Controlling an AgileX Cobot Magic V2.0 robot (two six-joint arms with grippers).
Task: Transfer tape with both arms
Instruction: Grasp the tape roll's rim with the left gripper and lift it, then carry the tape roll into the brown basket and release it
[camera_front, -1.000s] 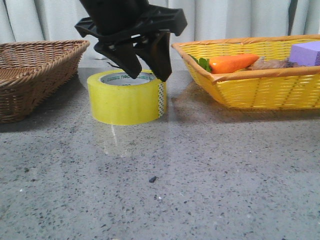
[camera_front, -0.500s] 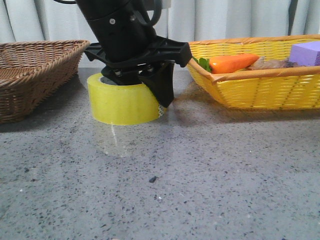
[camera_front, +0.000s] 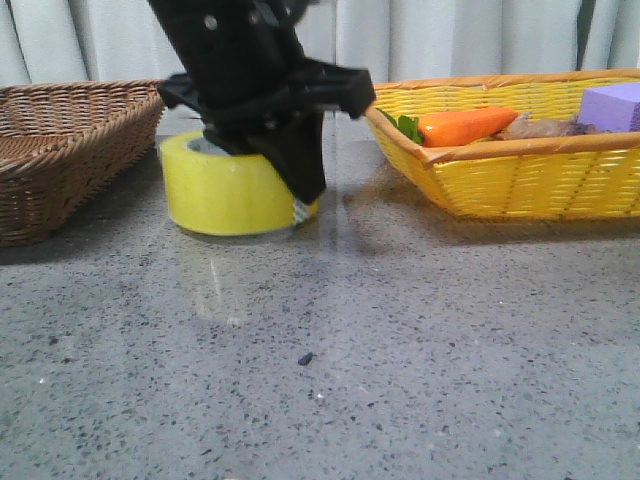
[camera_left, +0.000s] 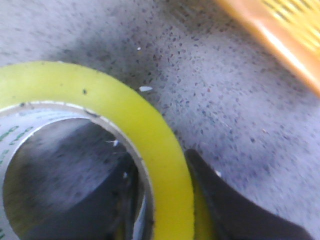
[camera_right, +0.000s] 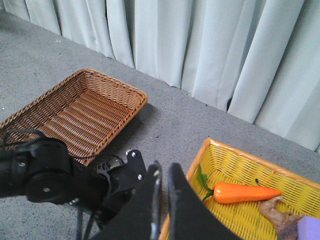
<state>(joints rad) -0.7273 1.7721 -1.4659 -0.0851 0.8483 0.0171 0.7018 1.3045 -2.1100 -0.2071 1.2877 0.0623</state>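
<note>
The grey speckled table (camera_front: 400, 380) carries everything but the tape. Left of the left gripper (camera_front: 262, 172) stands a brown wicker basket (camera_front: 60, 140), and to the right of this gripper stands a yellow wicker basket (camera_front: 520, 170). Inside the yellow basket lie an orange carrot (camera_front: 465, 126), a purple block (camera_front: 612, 105) and some brownish thing that I cannot identify.

The tape (camera_front: 215, 188) is just off the table between the two baskets, directly under the left gripper. In the left wrist view one black finger (camera_left: 225, 205) is outside the yellow wall of the tape (camera_left: 165, 165) and the other finger (camera_left: 92, 210) is down inside the core, so the wall is between them. The outer finger is touching the yellow side, and the gripper is clamped on the wall of the roll. A small checkered patch (camera_front: 300, 208) shows just under the outer finger in the front view.

The right gripper (camera_right: 162, 192) is high above the scene, well apart from the tape. Its two fingers are fully shut, holding nothing.
</note>
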